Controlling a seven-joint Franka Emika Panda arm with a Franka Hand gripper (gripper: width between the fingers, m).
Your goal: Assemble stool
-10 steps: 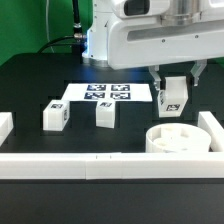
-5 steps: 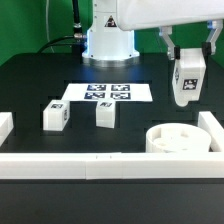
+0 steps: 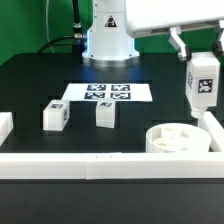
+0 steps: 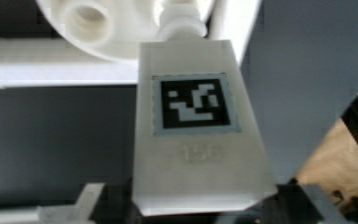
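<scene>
The round white seat point(image 3: 180, 138) with sockets lies on the black table at the exterior view's right, against the front rail. My gripper point(image 3: 200, 62) is shut on a white tagged leg point(image 3: 203, 82) and holds it upright in the air, above and behind the seat. Two more white tagged legs lie on the table: one point(image 3: 54, 116) at the exterior view's left, one point(image 3: 104, 114) near the middle. In the wrist view the held leg point(image 4: 197, 120) fills the frame between my fingers, with the seat point(image 4: 105, 30) beyond its far end.
The marker board point(image 3: 105, 93) lies flat behind the two lying legs. A long white rail point(image 3: 100, 166) runs along the front edge, with short rail pieces at the exterior view's left point(image 3: 5, 127) and right point(image 3: 212, 128). The robot base point(image 3: 108, 40) stands at the back.
My gripper has lifted the held leg higher and carried it toward the exterior view's right. The seat and the two lying legs have not moved.
</scene>
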